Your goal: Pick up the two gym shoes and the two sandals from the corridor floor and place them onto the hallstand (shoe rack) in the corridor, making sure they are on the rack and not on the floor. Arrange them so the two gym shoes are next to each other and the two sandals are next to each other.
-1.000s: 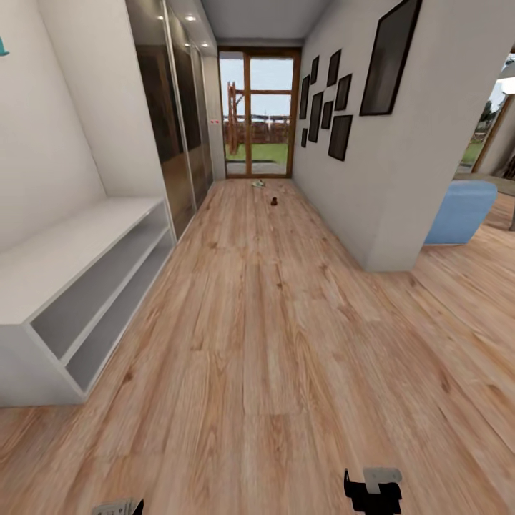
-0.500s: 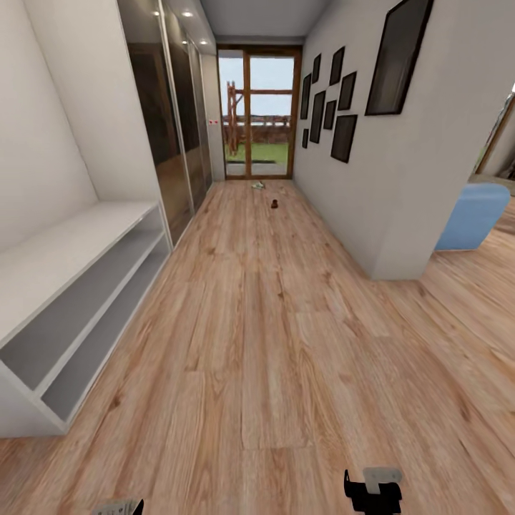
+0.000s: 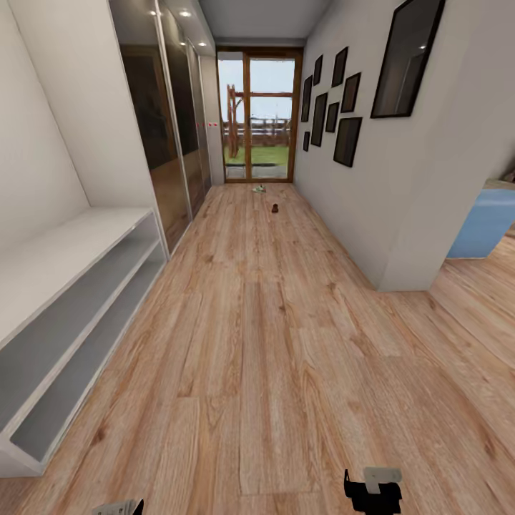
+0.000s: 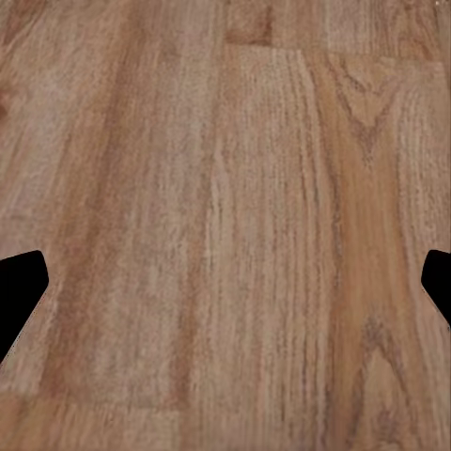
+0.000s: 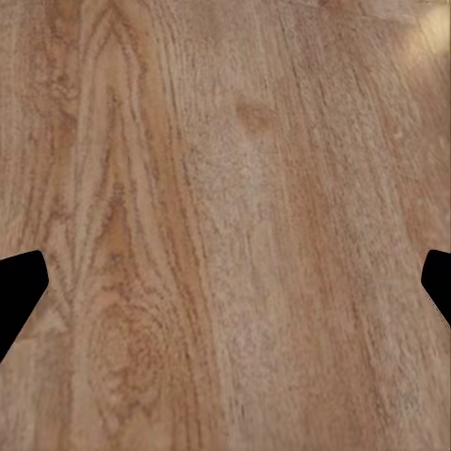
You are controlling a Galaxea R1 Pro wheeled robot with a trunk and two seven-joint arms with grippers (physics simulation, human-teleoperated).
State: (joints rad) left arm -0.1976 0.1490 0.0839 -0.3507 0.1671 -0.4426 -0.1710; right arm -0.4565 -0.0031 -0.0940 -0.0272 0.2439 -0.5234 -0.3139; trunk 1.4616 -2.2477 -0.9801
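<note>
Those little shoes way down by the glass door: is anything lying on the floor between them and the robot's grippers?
Nothing visible does. Bare corridor floor runs from the right gripper to the small dark item and pale item near the glass door. The white bench hugs the left wall.

Distant shoes [image 3: 259, 188] too small

Left gripper [image 4: 225, 282] pointing down, fingers [image 4: 19, 291] spread wide, holding nothing. Right gripper [image 5: 225, 282] likewise, fingers [image 5: 19, 291] wide apart and empty. Both arms low, at head view's bottom edge.
</note>
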